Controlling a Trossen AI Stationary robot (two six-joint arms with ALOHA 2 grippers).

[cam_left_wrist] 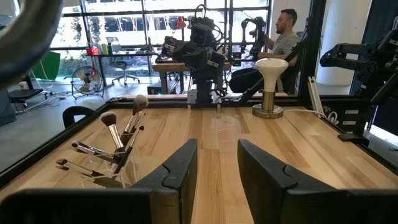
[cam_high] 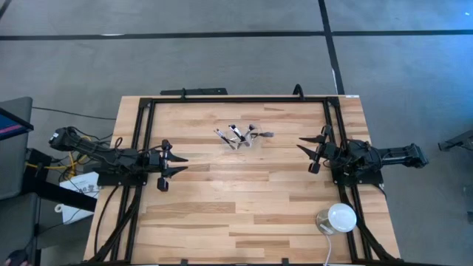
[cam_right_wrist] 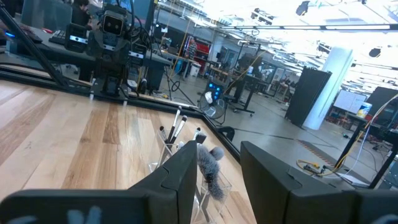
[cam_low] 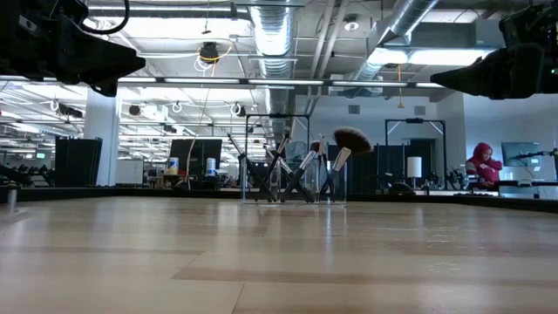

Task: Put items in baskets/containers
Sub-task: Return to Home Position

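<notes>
Several slim makeup brushes (cam_high: 238, 135) stand bristles-up inside a small clear container (cam_low: 293, 186) on the far middle of the table. They lean against its walls, and a wide fan head (cam_low: 351, 138) sticks out highest. The left wrist view shows the brushes (cam_left_wrist: 118, 140) in the container (cam_left_wrist: 102, 173); the right wrist view shows them (cam_right_wrist: 179, 132) with a fluffy head (cam_right_wrist: 211, 164). My left gripper (cam_high: 176, 168) is open at the table's left, well clear of the container. My right gripper (cam_high: 304, 153) is open at the table's right, also clear of it.
A white round dome-shaped object (cam_high: 341, 218) on a brass stem (cam_left_wrist: 270, 99) stands near the table's near right corner. A black frame (cam_high: 240, 98) runs round the table edge. Bare wood (cam_high: 244, 199) lies between the arms. A person (cam_left_wrist: 283, 34) sits beyond the table.
</notes>
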